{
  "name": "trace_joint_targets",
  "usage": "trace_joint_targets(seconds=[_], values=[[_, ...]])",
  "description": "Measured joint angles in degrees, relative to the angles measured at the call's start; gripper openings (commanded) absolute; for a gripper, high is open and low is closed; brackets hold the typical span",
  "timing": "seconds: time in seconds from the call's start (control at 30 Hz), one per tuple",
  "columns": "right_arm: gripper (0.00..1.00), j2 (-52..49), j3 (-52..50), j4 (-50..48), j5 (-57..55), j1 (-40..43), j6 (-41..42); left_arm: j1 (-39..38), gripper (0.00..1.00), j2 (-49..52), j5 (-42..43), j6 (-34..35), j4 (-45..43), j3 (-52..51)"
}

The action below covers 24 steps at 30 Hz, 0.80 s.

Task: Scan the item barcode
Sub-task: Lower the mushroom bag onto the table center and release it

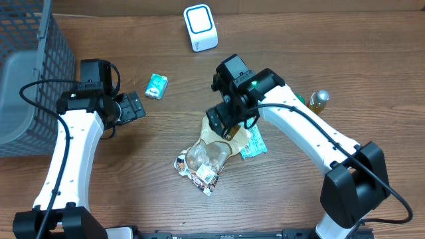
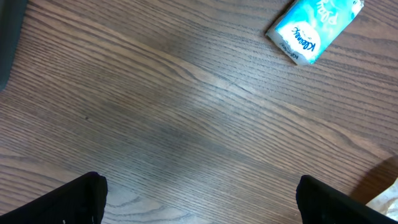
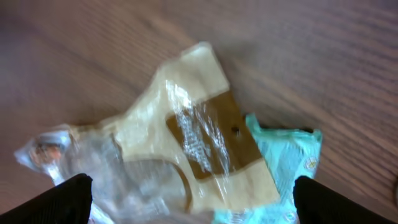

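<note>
The clear plastic bag (image 1: 207, 157) is seen lying mid-table beneath the right gripper (image 1: 223, 123), its jaws spread wide and empty; the left gripper (image 1: 135, 106), well to the left, is likewise opened wide, gripping nothing

The overhead camera looks straight down on the whole tabletop (image 1: 299, 53). The left wrist camera faces down, close over bare wood left of centre, and shares the blue tissue pack (image 2: 314, 28) with the overhead view. The right wrist camera sits very near above the clear bag (image 3: 186, 143) at centre, which is also seen from overhead.
</note>
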<state>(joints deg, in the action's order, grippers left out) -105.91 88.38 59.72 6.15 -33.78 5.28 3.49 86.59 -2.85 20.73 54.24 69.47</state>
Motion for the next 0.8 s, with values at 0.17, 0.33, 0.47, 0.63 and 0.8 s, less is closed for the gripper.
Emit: trace_joint_targets(seconds=[0.17, 0.33, 0.47, 0.63, 0.8], values=[[1.0, 0.0, 0.0, -3.82, 0.24, -0.24, 11.47, 0.0, 0.99, 0.0, -0.02, 0.02, 0.02, 0.0], [0.67, 0.0, -0.02, -6.29, 3.96, -2.03, 15.93, 0.0, 0.99, 0.0, -0.02, 0.0, 0.0, 0.0], [0.04, -0.02, -0.02, -8.74, 6.86, -5.14, 18.14, 0.0, 0.99, 0.0, -0.02, 0.02, 0.0, 0.0], [0.04, -0.02, -2.08, -14.51, 8.31, -8.94, 24.74, -0.02, 0.99, 0.0, -0.02, 0.02, 0.0, 0.0], [0.04, -0.11, -7.72, -24.92, 8.66, -12.2, 28.65, 0.0, 0.99, 0.0, -0.02, 0.02, 0.02, 0.0]])
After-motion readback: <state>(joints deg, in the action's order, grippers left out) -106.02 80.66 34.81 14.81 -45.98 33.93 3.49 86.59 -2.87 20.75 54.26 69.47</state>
